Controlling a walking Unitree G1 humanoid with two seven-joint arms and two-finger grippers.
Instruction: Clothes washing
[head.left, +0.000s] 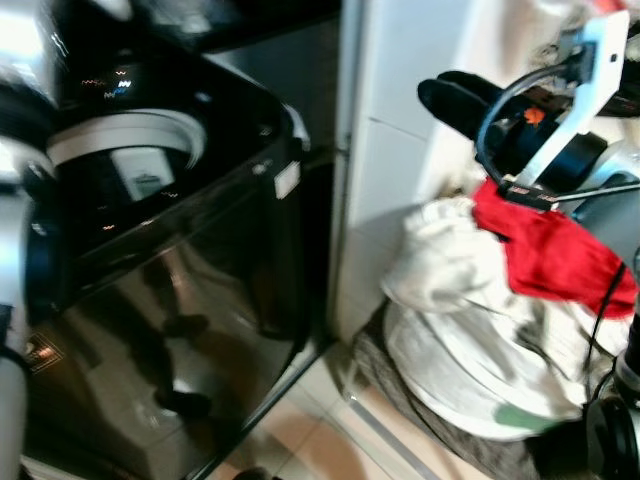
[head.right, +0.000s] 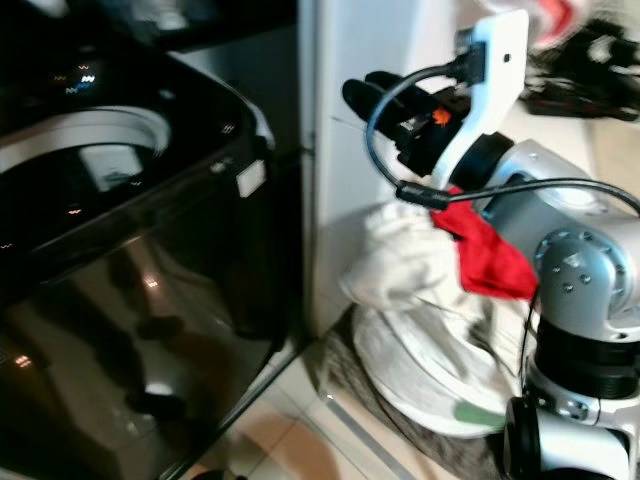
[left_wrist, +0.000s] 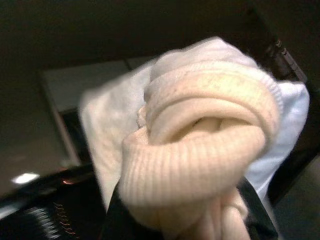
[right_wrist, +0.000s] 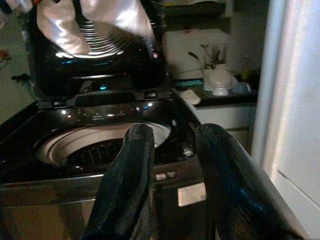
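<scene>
**Sock could miss the drum**

My left pincer (left_wrist: 175, 220) is clamped on a rolled cream sock (left_wrist: 205, 135), beside the black washing machine (head.left: 170, 290). If I let go short of the drum opening (head.left: 125, 150), it lands on the rim or the floor. My right pincer (right_wrist: 175, 175) hangs apart and empty, raised above the laundry pile (head.left: 470, 330); its cable (head.right: 385, 110) could snag the red garment (head.left: 550, 250).

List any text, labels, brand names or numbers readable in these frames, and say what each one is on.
No text can be read.
White sticker on the front of the black washing machine: print too blurred to read.
Lit marks on its control panel: glowing smears, not readable.
Label seen through its drum opening: too blurred.
Small plate on the right gripper's mount: too small.
</scene>
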